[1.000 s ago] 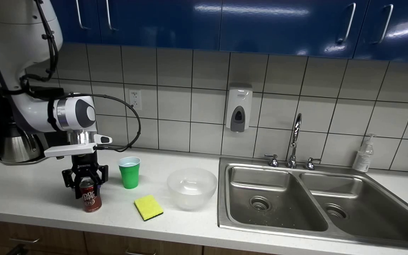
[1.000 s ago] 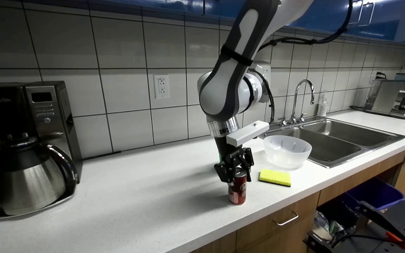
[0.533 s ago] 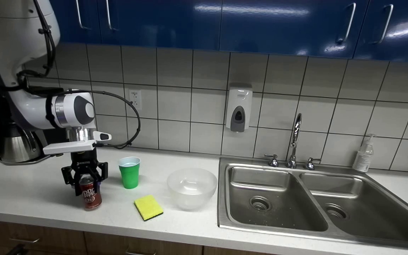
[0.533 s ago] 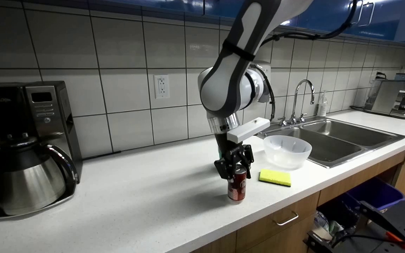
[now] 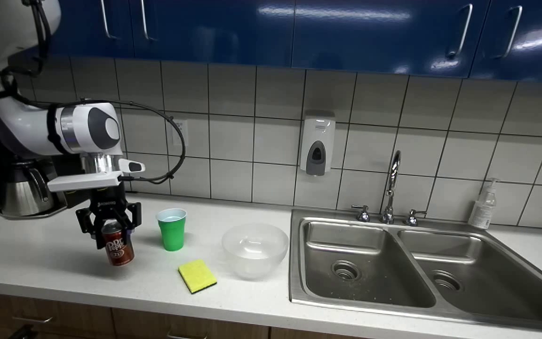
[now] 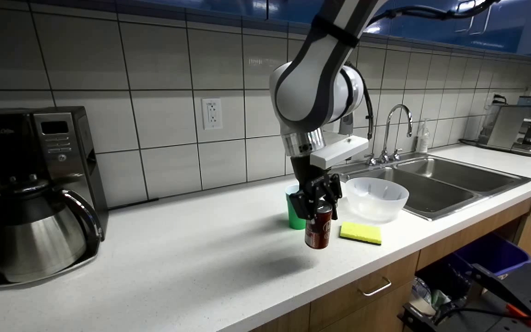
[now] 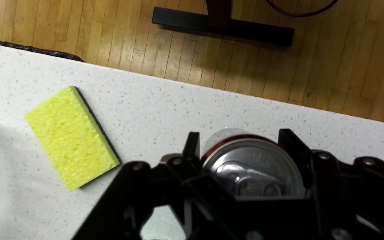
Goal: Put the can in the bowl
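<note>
Can (image 5: 119,251) in fingers (image 7: 293,153), above counter (image 5: 40,263) — pull tab (image 7: 245,173), wrist view only

White glare is streaked across the cupboards (image 5: 252,37); the tiles (image 5: 278,101) just beneath are shaded. A soft shadow is cast on the counter (image 6: 178,258). In the wrist view the gripper (image 7: 242,146) is rendered nearly black, slightly blurred.

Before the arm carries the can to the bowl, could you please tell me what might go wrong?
The jaws hold the can by its upper part, so it might slip or swing. It hangs low above the counter and could clip the bowl unless raised first. The cup stands near the jaws and might get knocked.
</note>
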`<action>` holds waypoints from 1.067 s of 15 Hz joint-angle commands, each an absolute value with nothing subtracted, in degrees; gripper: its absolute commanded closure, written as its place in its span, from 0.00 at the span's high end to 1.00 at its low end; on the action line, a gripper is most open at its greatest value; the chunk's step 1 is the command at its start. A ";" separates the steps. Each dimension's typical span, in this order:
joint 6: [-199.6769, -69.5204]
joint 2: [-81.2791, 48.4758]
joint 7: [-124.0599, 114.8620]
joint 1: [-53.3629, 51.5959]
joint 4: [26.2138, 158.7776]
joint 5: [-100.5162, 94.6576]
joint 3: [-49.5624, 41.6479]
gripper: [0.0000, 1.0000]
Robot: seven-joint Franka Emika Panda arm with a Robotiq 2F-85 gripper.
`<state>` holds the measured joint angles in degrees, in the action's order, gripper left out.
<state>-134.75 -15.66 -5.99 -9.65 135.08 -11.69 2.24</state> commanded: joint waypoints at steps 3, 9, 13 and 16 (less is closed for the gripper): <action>-134.96 -4.43 -3.15 -6.32 142.10 -11.08 1.96 0.37; -134.78 1.02 2.87 -1.92 144.56 -5.90 0.07 0.37; -134.07 2.65 7.70 0.65 144.78 -1.11 -2.13 0.37; -133.53 2.59 10.71 2.20 144.17 1.89 -3.77 0.37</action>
<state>-134.70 0.16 6.79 0.40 143.59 -1.19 -2.87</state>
